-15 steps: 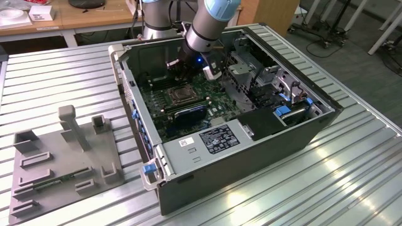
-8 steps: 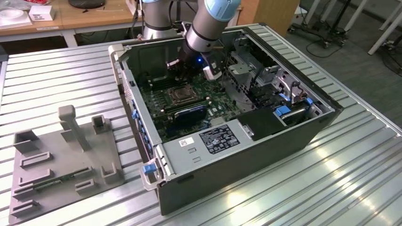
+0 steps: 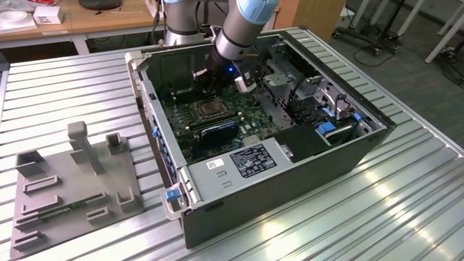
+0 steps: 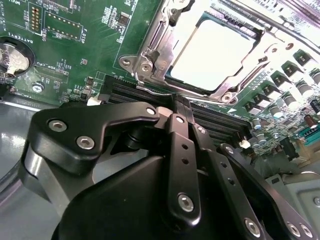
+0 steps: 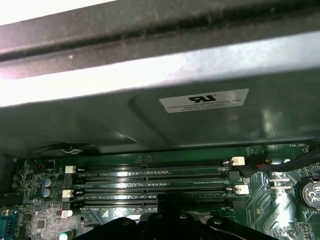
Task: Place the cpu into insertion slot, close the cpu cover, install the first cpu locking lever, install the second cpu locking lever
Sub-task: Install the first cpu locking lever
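Note:
The cpu [image 4: 210, 52] lies flat in the insertion slot [image 3: 209, 110] on the green motherboard, pale and shiny. The silvery cpu cover [image 4: 150, 52] lies down around it as a frame, with the chip showing through its cut-out. My gripper [image 4: 181, 102] hangs just beside the socket, over the long black memory slots [image 4: 220, 125], its black fingers pressed together with nothing between them. In the exterior view the gripper [image 3: 210, 89] is inside the open computer case, at the far side of the socket. How the locking levers stand I cannot tell.
The case's dark wall [image 5: 150, 65] rises close behind the memory slots [image 5: 150, 182]. A coin battery [image 4: 12, 57] sits on the board nearby. A metal drive cage [image 3: 290, 87] stands to the exterior view's right. A grey fixture [image 3: 73, 185] lies on the slatted table outside the case.

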Controlling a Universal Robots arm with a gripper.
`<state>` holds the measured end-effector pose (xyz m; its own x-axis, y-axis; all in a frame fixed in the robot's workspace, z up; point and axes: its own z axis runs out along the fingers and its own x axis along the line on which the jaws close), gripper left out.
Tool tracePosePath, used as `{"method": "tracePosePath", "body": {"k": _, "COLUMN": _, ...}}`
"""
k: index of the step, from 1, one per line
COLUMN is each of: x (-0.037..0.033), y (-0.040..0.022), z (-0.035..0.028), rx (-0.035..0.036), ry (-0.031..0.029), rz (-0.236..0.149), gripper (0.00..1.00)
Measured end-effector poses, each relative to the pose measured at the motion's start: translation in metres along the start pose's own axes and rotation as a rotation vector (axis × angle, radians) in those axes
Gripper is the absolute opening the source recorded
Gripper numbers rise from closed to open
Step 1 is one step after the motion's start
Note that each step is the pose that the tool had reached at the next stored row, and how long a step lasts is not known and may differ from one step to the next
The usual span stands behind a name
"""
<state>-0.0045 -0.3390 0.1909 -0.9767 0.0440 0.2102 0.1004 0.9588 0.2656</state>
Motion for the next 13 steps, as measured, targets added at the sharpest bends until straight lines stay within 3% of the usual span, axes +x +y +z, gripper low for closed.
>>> {"method": "tracePosePath", "body": {"k": 13, "x": -0.0007, "y": 0.0001, "z": 0.0002, "rx": 0.0038, "ry": -0.0004, "rz": 0.001, "gripper": 0.11}}
